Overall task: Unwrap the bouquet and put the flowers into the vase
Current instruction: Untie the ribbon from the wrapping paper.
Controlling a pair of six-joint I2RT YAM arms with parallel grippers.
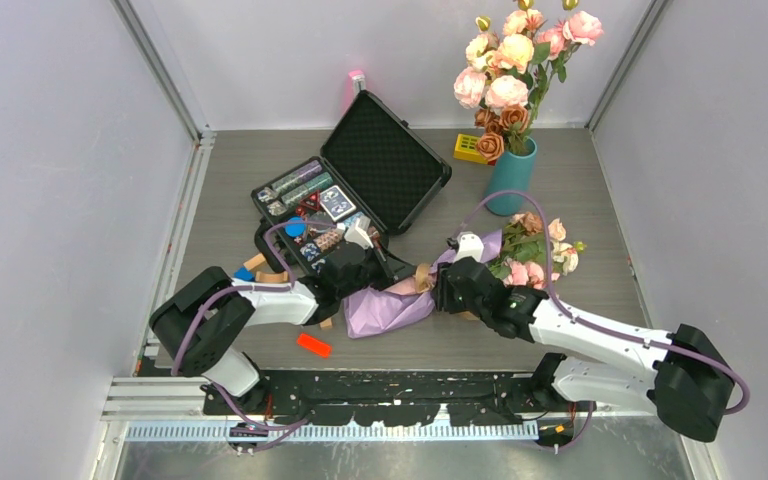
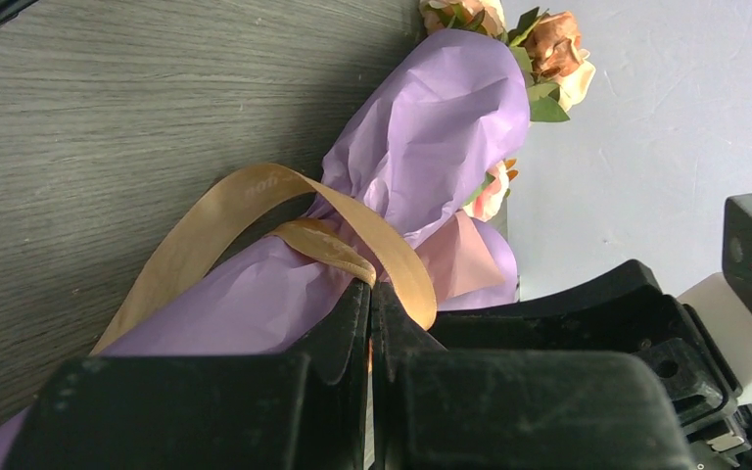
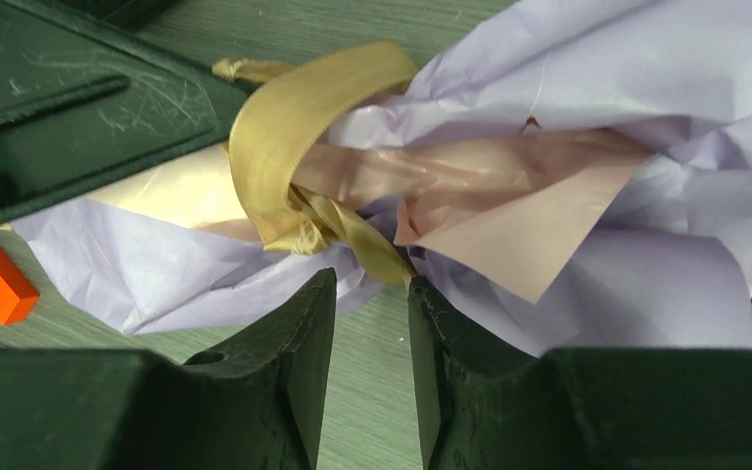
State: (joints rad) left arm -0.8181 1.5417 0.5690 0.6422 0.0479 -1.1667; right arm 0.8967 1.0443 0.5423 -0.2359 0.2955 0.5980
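Note:
The bouquet (image 1: 392, 308) lies on the table in lilac paper (image 2: 431, 127) lined with pink, tied at the waist with tan ribbon (image 2: 255, 196). Its small flowers (image 1: 535, 255) point right, toward the teal vase (image 1: 512, 178). My left gripper (image 2: 370, 286) is shut on a strand of the ribbon at the knot; in the top view it (image 1: 405, 281) reaches in from the left. My right gripper (image 3: 372, 279) stands open just below the ribbon knot (image 3: 304, 230), with lilac paper and a strand of ribbon between its fingertips. In the top view the right gripper (image 1: 442, 285) sits right of the knot.
Large pink-cream roses (image 1: 510, 60) fill the vase. An open black case (image 1: 385, 165) with small items stands behind the left arm. An orange block (image 1: 313, 345) lies near the front, wooden blocks (image 1: 260, 268) at the left, a yellow block (image 1: 468, 148) beside the vase.

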